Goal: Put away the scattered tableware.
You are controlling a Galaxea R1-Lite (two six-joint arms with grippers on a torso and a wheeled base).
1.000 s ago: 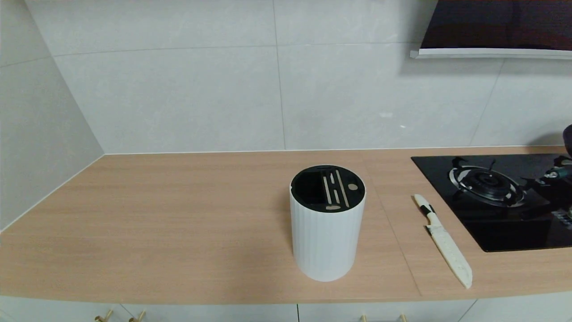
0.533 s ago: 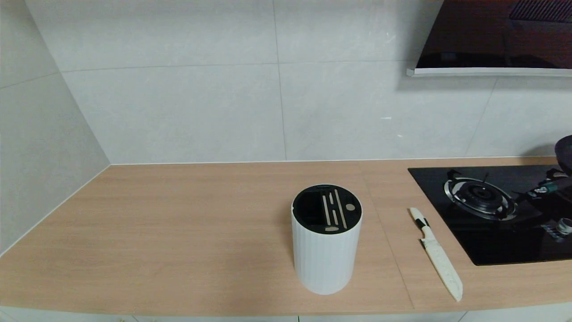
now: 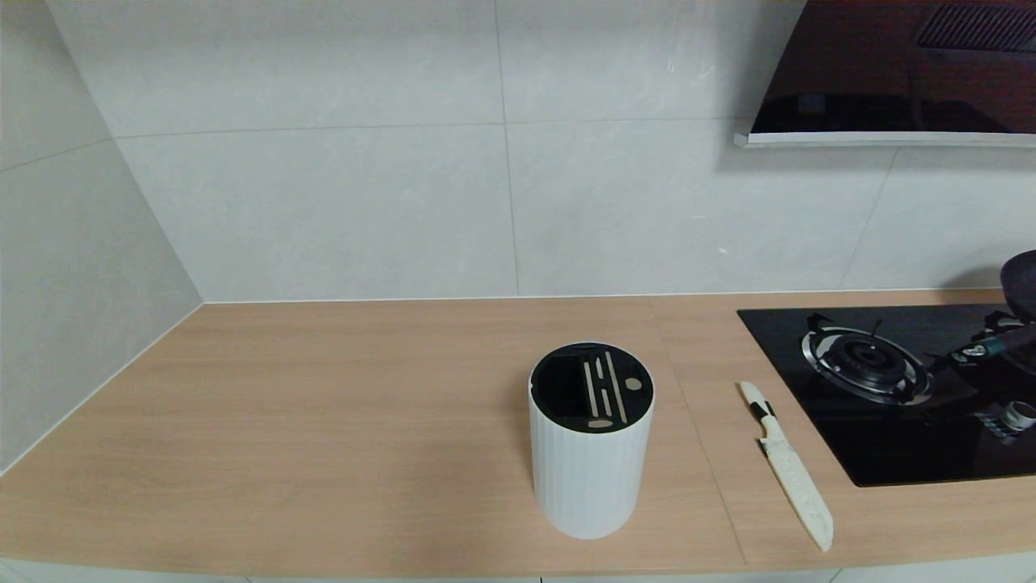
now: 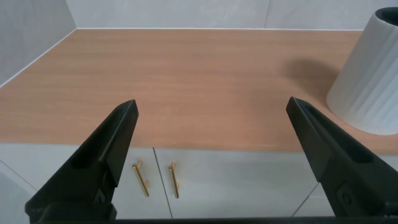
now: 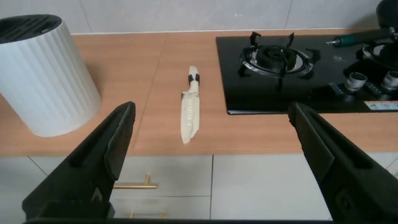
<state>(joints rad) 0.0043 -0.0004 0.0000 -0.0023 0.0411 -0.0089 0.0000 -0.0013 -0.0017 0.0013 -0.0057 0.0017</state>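
A white ribbed knife holder (image 3: 592,453) with a black slotted top stands on the wooden counter (image 3: 324,421). A cream-white knife (image 3: 787,465) with a black band on its handle lies flat to the holder's right, blade toward the counter's front edge. My left gripper (image 4: 211,118) is open, held off the counter's front edge with the holder (image 4: 370,81) ahead to one side. My right gripper (image 5: 211,121) is open too, in front of the counter, with the knife (image 5: 190,106) ahead between its fingers' line and the holder (image 5: 46,74) beside.
A black gas hob (image 3: 890,380) with a burner sits at the right, a dark pan (image 3: 1021,279) at its far edge. A range hood (image 3: 890,81) hangs above. White cabinet fronts with brass handles (image 4: 155,180) lie below the counter. Tiled walls close the back and left.
The head camera has tilted upward, so the whole scene sits lower in the picture. The holder and knife have not moved on the counter.
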